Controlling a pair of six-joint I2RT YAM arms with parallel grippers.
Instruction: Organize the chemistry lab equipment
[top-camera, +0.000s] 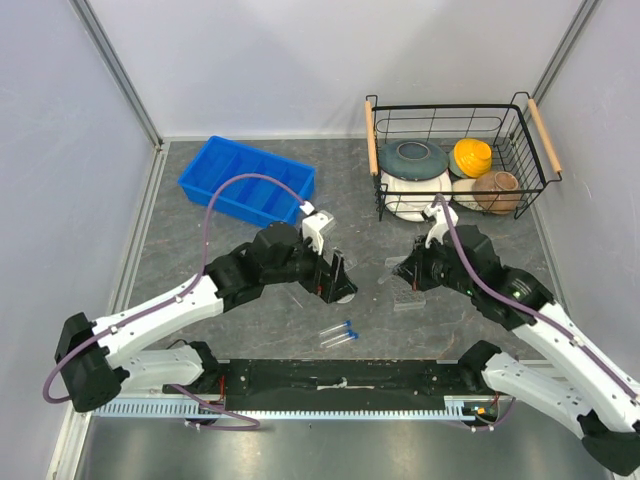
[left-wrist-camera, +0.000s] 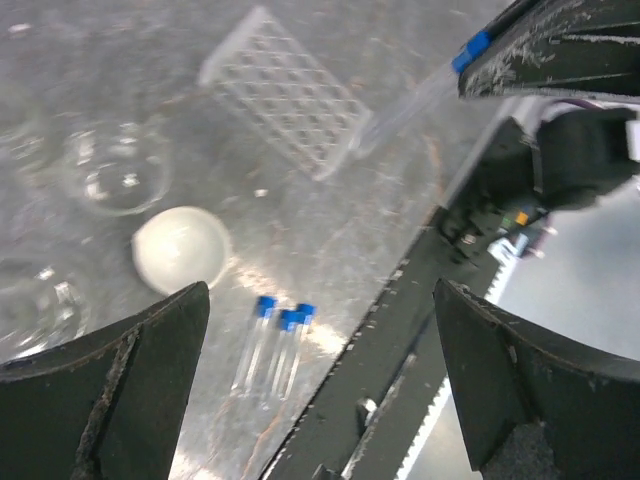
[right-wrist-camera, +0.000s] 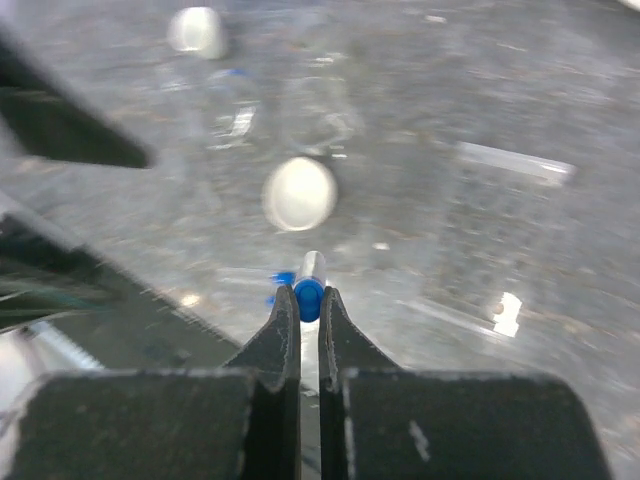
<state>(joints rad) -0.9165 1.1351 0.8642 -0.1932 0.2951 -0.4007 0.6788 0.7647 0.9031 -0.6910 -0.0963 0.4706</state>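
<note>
There are four blue-capped tubes (left-wrist-camera: 252, 350) and at least two glass beakers (left-wrist-camera: 112, 172). The tube rack (left-wrist-camera: 285, 105), white dish (left-wrist-camera: 180, 250) and blue tray (top-camera: 247, 180) number one each.

A clear plastic tube rack (left-wrist-camera: 285, 95) lay flat on the table (top-camera: 360, 215), right of its middle. The white round dish (left-wrist-camera: 180, 248) sat left of the rack, apart from it. Clear glass beakers (left-wrist-camera: 115, 165) stood upright close beside the dish. Loose blue-capped tubes (left-wrist-camera: 272, 345) lay side by side near the table's near edge. One more capped tube (right-wrist-camera: 313, 265) hung above the table, pinched at its blue cap by the right gripper (right-wrist-camera: 308, 305).
</note>
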